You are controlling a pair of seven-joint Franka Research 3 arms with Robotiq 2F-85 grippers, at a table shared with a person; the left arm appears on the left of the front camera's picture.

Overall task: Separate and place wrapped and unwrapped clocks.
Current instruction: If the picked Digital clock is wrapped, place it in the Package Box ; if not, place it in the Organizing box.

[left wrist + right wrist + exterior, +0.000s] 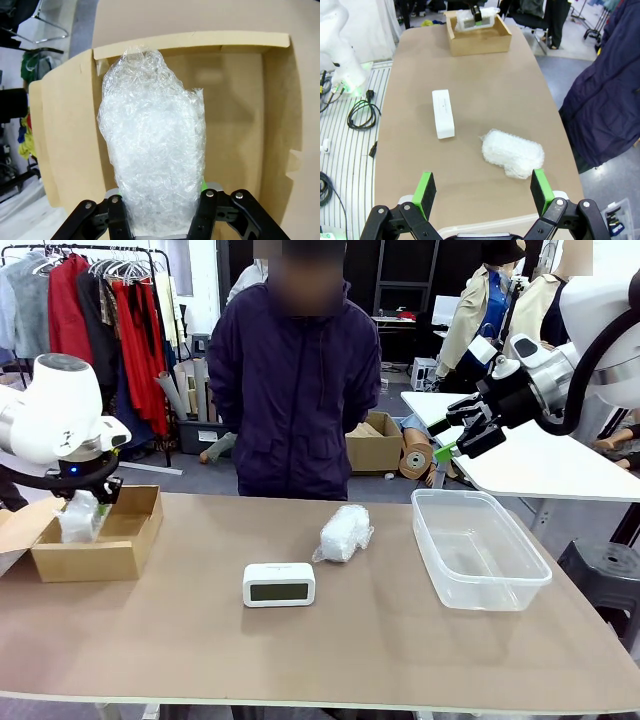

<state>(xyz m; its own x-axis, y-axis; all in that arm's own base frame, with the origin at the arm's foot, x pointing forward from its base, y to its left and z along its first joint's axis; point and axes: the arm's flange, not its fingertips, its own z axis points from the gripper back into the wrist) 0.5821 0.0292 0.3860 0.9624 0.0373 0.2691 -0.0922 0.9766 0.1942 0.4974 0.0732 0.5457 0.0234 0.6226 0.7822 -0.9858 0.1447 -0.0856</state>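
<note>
By the left edge of the front view, the left pincer (161, 194) is clamped on a wrapped bundle (155, 130). The bundle sticks out past its fingertips, down into the open cardboard box (125, 550). The right pincer (483, 181) hangs at upper right with its jaws wide apart, gripping nothing. Mid-frame on the table (150, 640), a second wrapped bundle (345, 532) lies just up and right of the bare white clock (279, 584), well apart from both pincers. A clear tub (428, 545) sits at right.
</note>
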